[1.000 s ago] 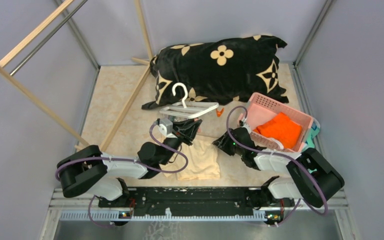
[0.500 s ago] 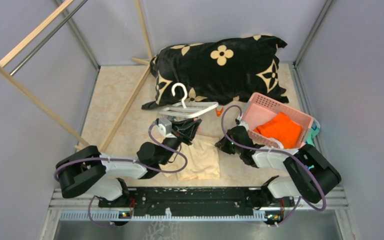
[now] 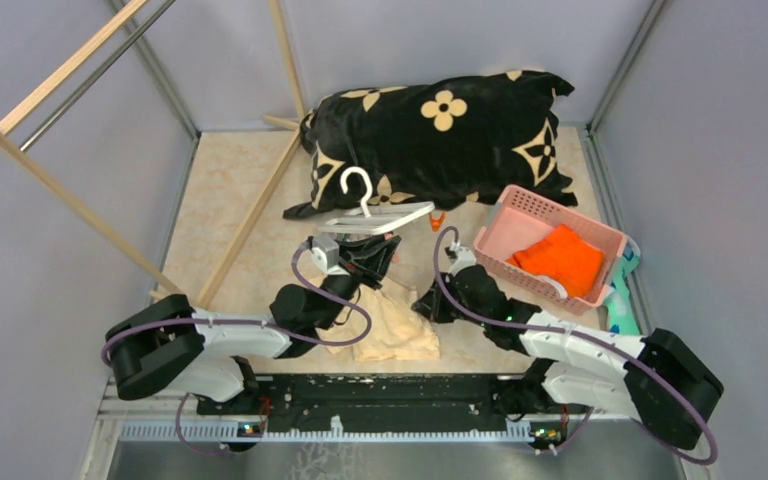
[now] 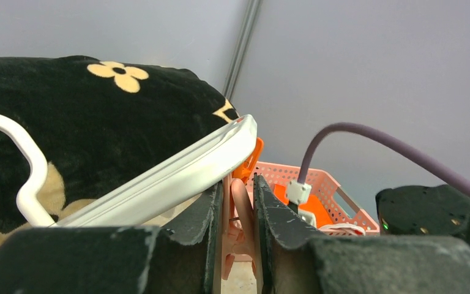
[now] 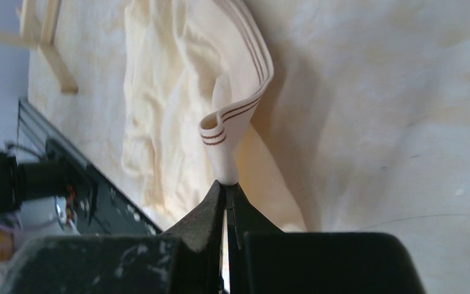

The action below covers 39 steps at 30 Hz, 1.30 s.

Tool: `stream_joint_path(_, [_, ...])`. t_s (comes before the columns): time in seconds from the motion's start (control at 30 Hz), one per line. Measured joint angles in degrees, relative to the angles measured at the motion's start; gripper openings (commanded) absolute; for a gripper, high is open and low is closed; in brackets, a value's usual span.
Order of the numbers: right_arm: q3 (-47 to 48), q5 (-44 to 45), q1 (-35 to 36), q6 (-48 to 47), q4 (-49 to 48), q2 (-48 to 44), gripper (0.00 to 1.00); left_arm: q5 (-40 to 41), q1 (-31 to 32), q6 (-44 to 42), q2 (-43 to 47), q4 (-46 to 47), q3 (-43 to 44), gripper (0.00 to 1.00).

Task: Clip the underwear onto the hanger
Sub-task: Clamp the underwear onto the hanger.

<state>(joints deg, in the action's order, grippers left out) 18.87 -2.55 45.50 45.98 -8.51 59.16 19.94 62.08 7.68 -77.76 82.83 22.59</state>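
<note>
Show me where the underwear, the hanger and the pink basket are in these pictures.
underwear [image 3: 402, 330], top external view, middle of the flat fabric
hanger [image 3: 382, 217], top external view, white frame bar
pink basket [image 3: 540, 205], top external view, far perforated wall

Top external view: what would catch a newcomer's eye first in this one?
The big black pillow with cream flowers fills the far end, and the bright orange cloth sits in the pink basket on the right. In the middle, the left gripper pinches a clip on the white hanger, while the right gripper is shut on the waistband of the cream underwear at the near edge.
</note>
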Motion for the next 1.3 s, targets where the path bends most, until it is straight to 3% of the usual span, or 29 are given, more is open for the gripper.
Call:
stream_joint_path(0.2, [-0.17, -0.15, 10.99, -4.87, 2.03, -0.37, 0.0, -0.04, 0.0, 0.0, 0.15, -0.39, 0.0, 0.0])
stream_joint_path(0.43, [-3.43, 3.89, 16.28, -7.08, 3.72, 0.52, 0.29, -0.04, 0.0, 0.02, 0.15, -0.57, -0.02, 0.0])
stream_joint_path(0.6, [-5.4, 9.66, 16.63, -8.0, 6.19, -4.68, 0.41, -0.04, 0.0, 0.02, 0.22, -0.63, -0.02, 0.0])
stream_joint_path(0.77, [-5.29, 16.39, 16.63, -8.22, 8.22, -11.06, 0.45, -0.02, 0.0, 0.02, 0.24, -0.63, -0.02, 0.0])
stream_joint_path(1.0, [-2.69, 24.59, 16.11, 6.73, 15.04, -12.26, 0.43, -0.02, 0.0, 0.02, 0.24, -0.63, -0.02, 0.0])
stream_joint_path(1.3, [-2.75, 25.73, 16.09, 26.97, 9.86, -4.52, 0.41, -0.04, 0.0, 0.11, 0.24, -0.63, -0.02, 0.0])
